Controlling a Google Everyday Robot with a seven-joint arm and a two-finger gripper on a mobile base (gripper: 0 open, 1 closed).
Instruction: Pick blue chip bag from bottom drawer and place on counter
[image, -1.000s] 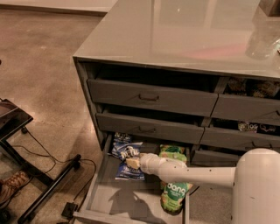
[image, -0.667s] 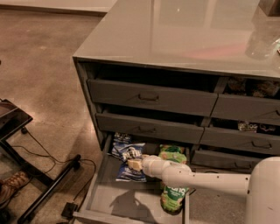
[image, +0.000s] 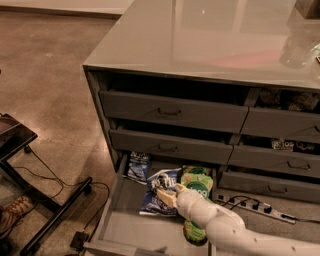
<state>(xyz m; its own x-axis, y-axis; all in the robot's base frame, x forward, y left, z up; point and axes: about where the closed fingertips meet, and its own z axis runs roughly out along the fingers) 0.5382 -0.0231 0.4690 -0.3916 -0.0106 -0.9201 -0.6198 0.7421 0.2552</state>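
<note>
The bottom drawer is pulled out at the foot of the grey cabinet. Lifted off its floor is the blue chip bag, crumpled and tipped up near the middle. My gripper, cream-coloured on a white arm coming from the lower right, sits right on the bag with its fingers closed on the bag's middle. A second small blue bag lies at the drawer's back left. Green bags lie just right of my gripper, partly under the arm. The glossy grey counter is above.
Closed grey drawers with dark handles sit above the open drawer. A clear object stands at the counter's right. A power strip and cables lie on the floor at right. A black stand is at left.
My gripper has moved right and a little toward the drawer's front, and the blue chip bag has shifted with it and looks more crumpled and raised.
</note>
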